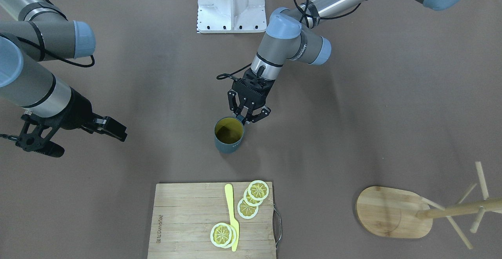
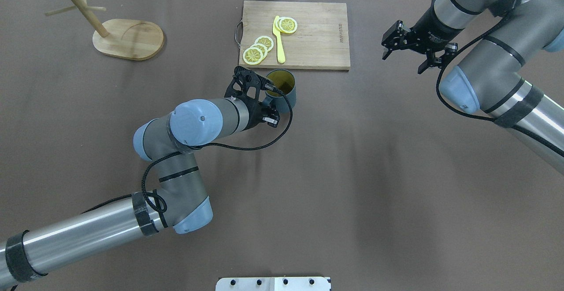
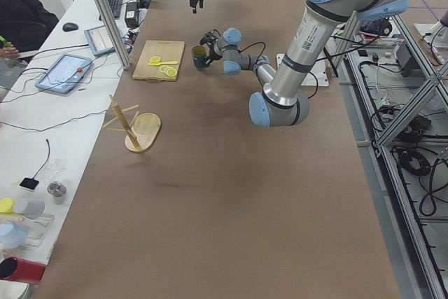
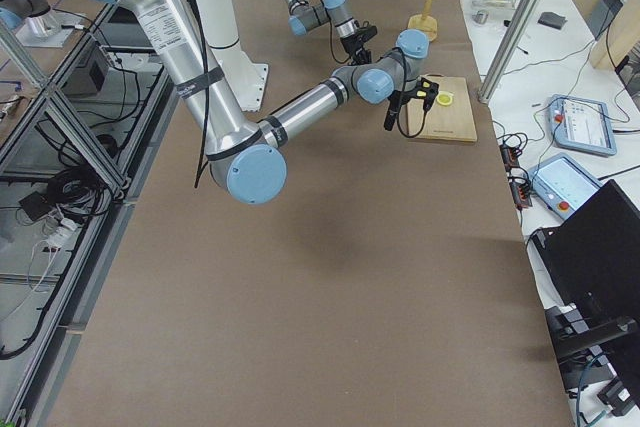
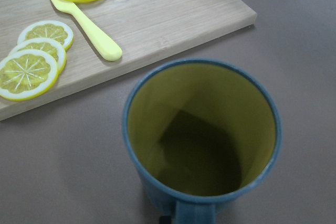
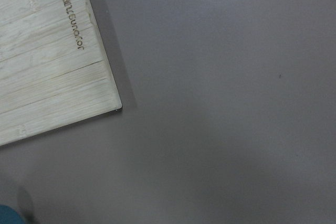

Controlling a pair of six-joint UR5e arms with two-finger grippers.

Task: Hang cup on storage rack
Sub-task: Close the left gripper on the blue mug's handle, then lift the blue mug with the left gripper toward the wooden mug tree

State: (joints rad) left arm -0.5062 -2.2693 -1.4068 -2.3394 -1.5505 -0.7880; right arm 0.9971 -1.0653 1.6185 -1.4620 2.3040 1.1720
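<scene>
Front view: cup [image 1: 229, 135] upright on the worktop [image 1: 353, 113], mouth up, yellow-green inside visible. Left hand [image 1: 244, 120] sits at the rim on the robot-facing side, tips touching the cup and drawn in narrow. The handle is hidden under it, so it reads as clamped there. Right hand [image 1: 90, 143] is well apart from the cup, spread wide, holding nothing. Storage rack [image 1: 392, 212] is well apart on the left arm's side, at the operators' edge. Cutting board [image 1: 184, 216] is near the cup.

Overhead: cup just off the board's robot-side edge, left hand against its near-left side. Rack in the far left corner, well clear of both.

Left side view: cup beside the board, left hand at it. Too small to judge the grip.

Right side view: cup not discernible.

Left wrist: cup fills the frame, handle at bottom centre, directly in line with the hand. Lemon slices [image 5: 29, 72] on the board behind.

Right wrist: board corner, worktop and a bit of the cup at bottom left.
</scene>
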